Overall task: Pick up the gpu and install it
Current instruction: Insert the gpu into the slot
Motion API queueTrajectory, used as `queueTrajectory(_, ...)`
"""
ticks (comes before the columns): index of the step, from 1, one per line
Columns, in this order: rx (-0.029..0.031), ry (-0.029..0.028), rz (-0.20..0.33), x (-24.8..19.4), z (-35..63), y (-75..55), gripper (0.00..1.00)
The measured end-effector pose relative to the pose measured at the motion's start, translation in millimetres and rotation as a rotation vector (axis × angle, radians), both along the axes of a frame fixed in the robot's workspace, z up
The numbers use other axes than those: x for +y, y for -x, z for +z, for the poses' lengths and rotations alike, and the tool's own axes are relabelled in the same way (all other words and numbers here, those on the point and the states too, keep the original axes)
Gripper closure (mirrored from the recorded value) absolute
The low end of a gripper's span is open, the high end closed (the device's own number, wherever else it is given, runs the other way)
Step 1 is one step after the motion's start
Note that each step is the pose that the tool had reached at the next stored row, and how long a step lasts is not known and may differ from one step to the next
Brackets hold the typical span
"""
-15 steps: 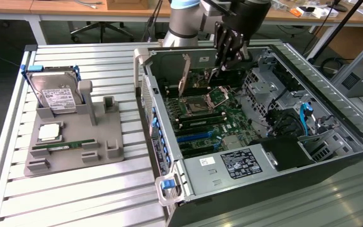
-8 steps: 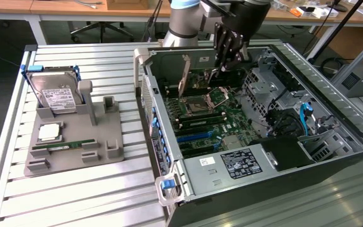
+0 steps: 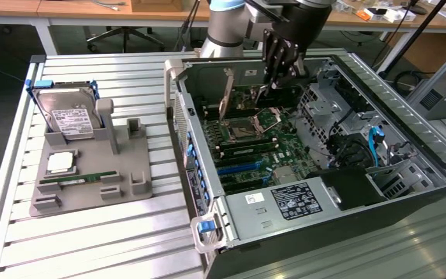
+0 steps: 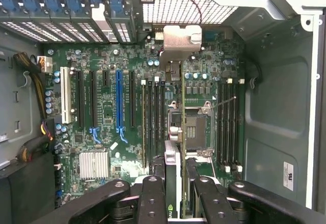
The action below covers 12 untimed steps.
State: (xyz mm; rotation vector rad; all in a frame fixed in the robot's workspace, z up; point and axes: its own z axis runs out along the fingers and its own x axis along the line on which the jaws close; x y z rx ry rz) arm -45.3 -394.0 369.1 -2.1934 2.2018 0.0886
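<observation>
The gpu (image 4: 173,165) is a thin dark card seen edge-on, with its silver end bracket (image 4: 182,36) toward the case's rear wall. My gripper (image 4: 175,198) is shut on it, one black finger (image 4: 153,196) on each side. In the exterior view the gripper (image 3: 268,86) reaches down into the open computer case (image 3: 207,229), and the gpu (image 3: 227,96) stands upright at the exterior view's left of the fingers. The card hangs above the motherboard, over the strip between the memory slots (image 4: 153,117) and the CPU socket (image 4: 196,132). The blue expansion slot (image 4: 118,102) lies off to one side of it.
A grey fixture (image 3: 134,174) on the slatted table at the exterior view's left holds a hard drive (image 3: 68,116), a CPU (image 3: 60,163) and a green memory stick (image 3: 79,179). Inside the case are drive cages (image 3: 324,99), cables (image 3: 374,145) and the power supply (image 3: 292,200).
</observation>
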Motion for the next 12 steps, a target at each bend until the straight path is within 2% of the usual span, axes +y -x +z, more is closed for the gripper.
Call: queueTrajectory(12,0.0,0.0,0.0,-0.4,-2.7,0.0,0.73)
